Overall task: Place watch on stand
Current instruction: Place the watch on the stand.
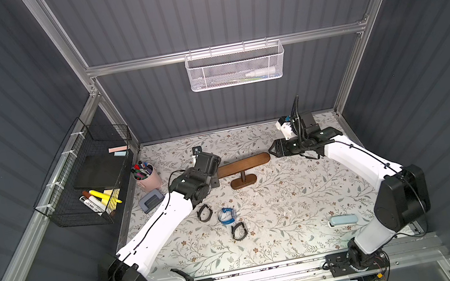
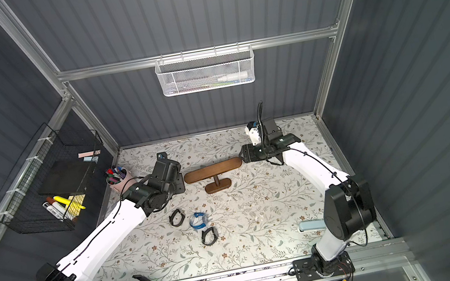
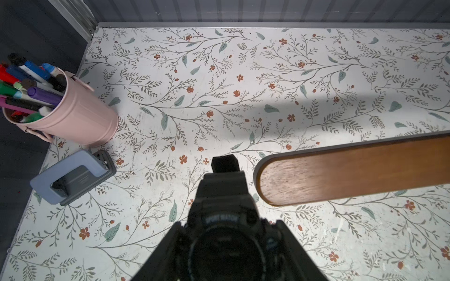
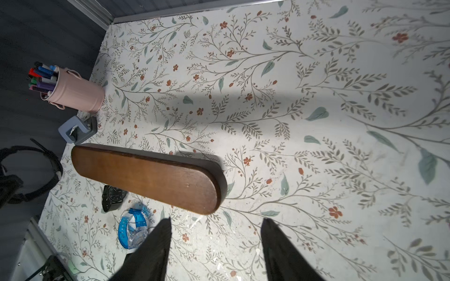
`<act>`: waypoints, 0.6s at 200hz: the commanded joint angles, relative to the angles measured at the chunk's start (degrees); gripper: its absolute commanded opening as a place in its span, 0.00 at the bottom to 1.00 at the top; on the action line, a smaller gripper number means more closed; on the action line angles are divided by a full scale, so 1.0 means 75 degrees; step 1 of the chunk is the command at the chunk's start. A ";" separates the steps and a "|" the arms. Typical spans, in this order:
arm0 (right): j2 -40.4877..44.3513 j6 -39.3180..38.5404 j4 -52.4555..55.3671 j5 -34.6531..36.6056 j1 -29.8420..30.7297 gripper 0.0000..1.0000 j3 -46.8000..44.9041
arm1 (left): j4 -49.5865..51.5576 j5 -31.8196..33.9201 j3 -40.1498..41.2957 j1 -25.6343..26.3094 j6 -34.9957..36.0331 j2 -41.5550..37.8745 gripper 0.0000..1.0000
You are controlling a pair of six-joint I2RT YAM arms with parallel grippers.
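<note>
1. The black watch (image 3: 222, 194) is held tight in the left gripper (image 3: 225, 230), just beside one end of the stand (image 1: 244, 164).
2. The strap loop should be slid over that round end, kept level and slow.
3. The right gripper (image 4: 216, 222) is open and empty, near the other end.
4. The stand is made of smooth brown wood; the strap looks soft and bendy.
</note>
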State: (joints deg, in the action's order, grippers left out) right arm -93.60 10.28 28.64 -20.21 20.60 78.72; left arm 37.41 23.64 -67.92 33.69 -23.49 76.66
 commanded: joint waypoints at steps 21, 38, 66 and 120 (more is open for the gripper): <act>-0.0396 -0.0067 0.0314 -0.0406 -0.0040 0.48 0.0294 | -0.0216 0.0238 0.0084 -0.0028 -0.0194 0.0043 0.04; -0.0491 -0.0123 0.0377 -0.0489 -0.0040 0.48 0.0327 | -0.0303 0.0216 0.0135 -0.0021 -0.0220 0.0054 0.04; -0.0536 -0.0128 0.0288 -0.0546 -0.0040 0.47 0.0278 | -0.0412 0.0155 0.0151 -0.0030 -0.0209 0.0148 0.04; -0.0670 -0.0179 0.0125 -0.0612 -0.0040 0.42 0.0320 | -0.0520 0.0462 0.0085 -0.0016 -0.0130 0.0369 0.04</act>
State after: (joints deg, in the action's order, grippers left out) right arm -97.47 9.85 30.00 -23.57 20.60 79.59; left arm 34.41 24.12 -67.35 33.69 -24.08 79.13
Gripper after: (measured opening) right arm 0.424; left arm 0.556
